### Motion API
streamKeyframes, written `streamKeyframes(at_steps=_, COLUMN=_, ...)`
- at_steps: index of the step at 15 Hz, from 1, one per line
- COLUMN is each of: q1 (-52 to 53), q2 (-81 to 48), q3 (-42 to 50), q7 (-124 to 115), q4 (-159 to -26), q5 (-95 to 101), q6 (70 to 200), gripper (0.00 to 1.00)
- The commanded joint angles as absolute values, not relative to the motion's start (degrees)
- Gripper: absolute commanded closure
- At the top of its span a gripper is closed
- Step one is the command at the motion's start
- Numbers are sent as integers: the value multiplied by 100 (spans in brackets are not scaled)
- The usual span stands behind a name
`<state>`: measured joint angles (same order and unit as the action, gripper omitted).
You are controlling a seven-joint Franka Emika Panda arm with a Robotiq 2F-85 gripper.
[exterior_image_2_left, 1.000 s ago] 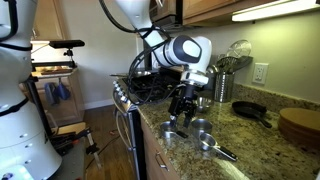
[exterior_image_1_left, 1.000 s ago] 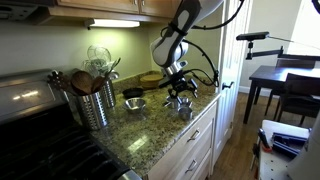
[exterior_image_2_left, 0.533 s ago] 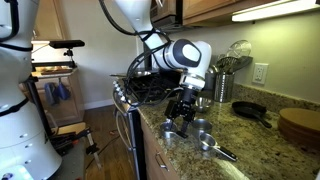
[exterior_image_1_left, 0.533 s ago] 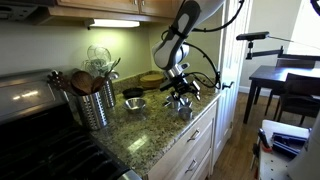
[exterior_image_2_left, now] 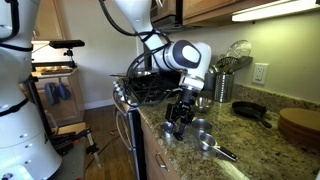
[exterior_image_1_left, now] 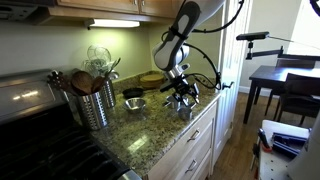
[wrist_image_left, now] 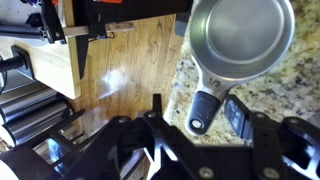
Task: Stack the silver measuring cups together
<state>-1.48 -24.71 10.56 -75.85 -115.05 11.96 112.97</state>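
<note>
Stacking hadn't really begun: measuring cups [exterior_image_2_left: 206, 140] lay apart at lower middle, gripper [wrist_image_left: 197, 117] straddled one cup's handle [wrist_image_left: 205, 106] half-wide, probably not pinching it yet.

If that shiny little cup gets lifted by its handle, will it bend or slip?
The measuring cup looks like rigid steel, so probably no bending. Its smooth handle might slip, and the offset bowl could tilt it.

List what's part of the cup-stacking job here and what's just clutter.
Job:
- silver measuring cups
- gripper, jaws either side of one cup's handle

Clutter:
- ribbed utensil canister
- dark skillet
- wooden board
</note>
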Motion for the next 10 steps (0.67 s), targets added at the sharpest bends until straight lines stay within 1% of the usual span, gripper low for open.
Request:
streamKeyframes(at_steps=1, q1=-88, q2=-2419, q3=1110, q7=-7767, q4=-11593, q5=1229, q6=11210, gripper=4)
streamKeyframes(at_steps=3, q1=-70, q2=-2440, q3=1123, q7=-7917, q4=-11584, q5=1206, q6=11173, gripper=0)
streamKeyframes(at_steps=6, q1=-101, q2=-2492, q3=1094, q7=-7927, q4=-11581, q5=1169, q6=11228, gripper=0)
streamKeyframes(at_steps=10, q1=-269, q2=-2409, q3=1001, q7=-7623, q4=-11767, q5=692, q6=11690, gripper=0)
